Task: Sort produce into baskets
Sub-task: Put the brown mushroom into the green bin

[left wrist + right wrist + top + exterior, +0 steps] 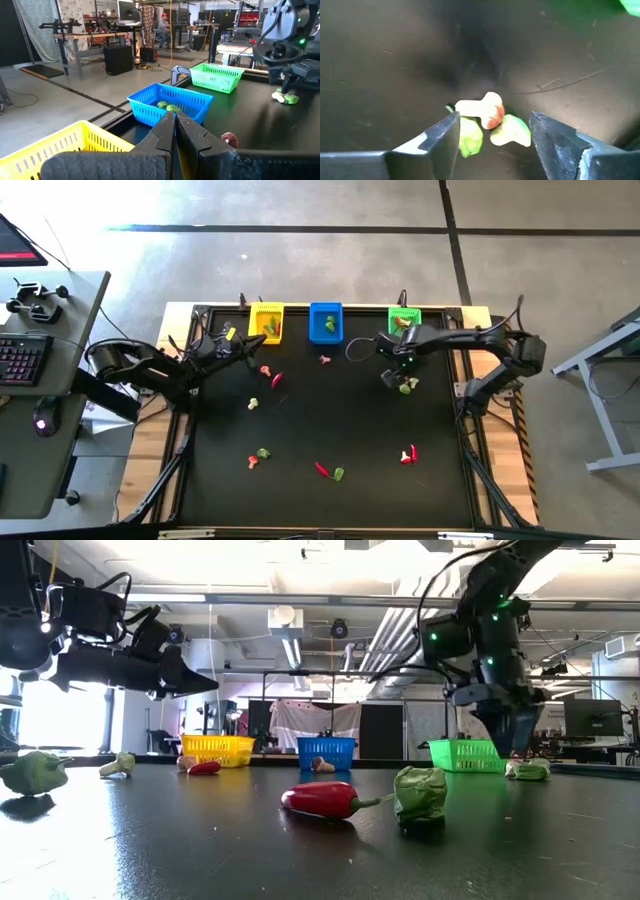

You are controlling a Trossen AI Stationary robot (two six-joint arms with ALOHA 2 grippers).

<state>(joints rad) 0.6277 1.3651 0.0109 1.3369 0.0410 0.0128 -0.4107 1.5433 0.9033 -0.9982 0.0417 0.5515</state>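
Yellow plastic basket (266, 321) sits leftmost on your black table (330, 430), and your left gripper (243, 347) hovers just beside it, jaws clenched on nothing. Next comes the blue plastic basket (326, 321) holding green pieces, then the bright green plastic basket (404, 318). Near that one, your right gripper (492, 132) hangs with jaws released wide, straddling a small cluster of green and white-and-red toy pieces (487, 122) lying on the table.

Black table (300, 510) with baskets (326, 321), produce (329, 471)
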